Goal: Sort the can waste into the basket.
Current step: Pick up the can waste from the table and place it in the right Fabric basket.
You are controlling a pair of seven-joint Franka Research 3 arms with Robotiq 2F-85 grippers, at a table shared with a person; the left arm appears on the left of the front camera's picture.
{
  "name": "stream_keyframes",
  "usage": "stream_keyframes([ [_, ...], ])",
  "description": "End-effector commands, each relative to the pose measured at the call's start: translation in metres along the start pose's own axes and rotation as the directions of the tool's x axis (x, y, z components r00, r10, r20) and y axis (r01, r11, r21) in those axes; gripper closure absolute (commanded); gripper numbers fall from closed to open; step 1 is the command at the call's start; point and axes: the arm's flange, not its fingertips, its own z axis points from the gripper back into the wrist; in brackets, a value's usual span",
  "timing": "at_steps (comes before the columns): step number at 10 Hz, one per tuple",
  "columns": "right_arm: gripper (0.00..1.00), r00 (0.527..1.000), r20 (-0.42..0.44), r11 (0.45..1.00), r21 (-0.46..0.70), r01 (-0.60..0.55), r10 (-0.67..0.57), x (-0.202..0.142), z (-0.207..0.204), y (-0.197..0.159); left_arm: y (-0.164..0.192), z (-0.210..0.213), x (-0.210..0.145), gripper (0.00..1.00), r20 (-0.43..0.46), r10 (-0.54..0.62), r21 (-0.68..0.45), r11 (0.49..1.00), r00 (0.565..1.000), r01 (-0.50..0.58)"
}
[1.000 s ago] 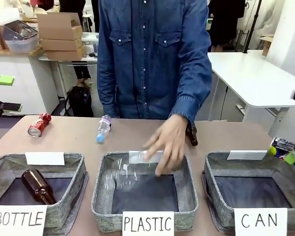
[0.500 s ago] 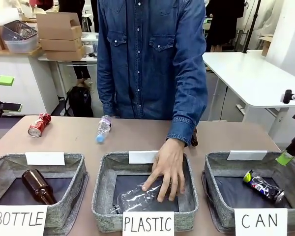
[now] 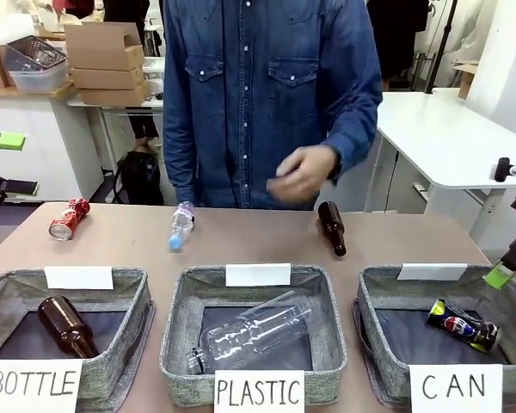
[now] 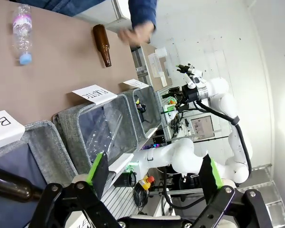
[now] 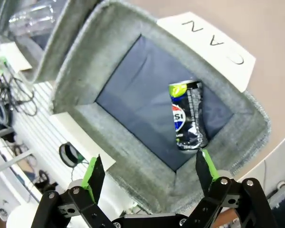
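A dark blue-black can lies on its side in the grey basket marked "CAN", near its right wall. From the right wrist view, the same can lies in the basket below my right gripper, which is open, holds nothing and hovers over the basket's edge. One of its green pads shows at the right edge of the front view. A red can lies on the table at the far left. My left gripper is open and holds nothing, above the "BOTTLE" end of the row.
A person stands at the far side with a hand raised above the table. A brown bottle and a clear plastic bottle lie on the table. The PLASTIC basket holds a clear bottle and the BOTTLE basket a brown one.
The dark can dropped from my right gripper into the CAN basket and the jaws opened. The person laid a clear bottle in the PLASTIC basket and pulled the hand back.
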Motion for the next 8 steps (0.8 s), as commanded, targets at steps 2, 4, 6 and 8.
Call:
stream_keyframes([
  [2, 0.00, 0.901, 0.270, 0.850, 0.497, 0.173, -0.341, 0.011, 0.011, 0.016, -0.001, 0.000, -0.003, 0.00, -0.006, -0.001, 0.000, 1.000, 1.000, 0.001],
  [4, 0.00, 0.517, 0.155, 0.345, 0.891, 0.294, -0.842, 0.030, 0.032, 0.030, -0.001, 0.000, -0.003, 0.00, -0.006, -0.001, 0.000, 1.000, 1.000, 0.001],
  [6, 0.00, 0.232, 0.200, 0.265, 0.916, 0.301, -0.952, 0.055, 0.019, 0.027, -0.001, 0.000, -0.003, 0.00, -0.006, -0.001, 0.000, 1.000, 1.000, 0.001],
  [8, 0.00, 0.901, 0.129, 0.779, 0.561, 0.279, -0.415, 0.028, 0.030, 0.031, -0.001, 0.000, -0.003, 0.00, -0.006, -0.001, 0.000, 1.000, 1.000, 0.001],
])
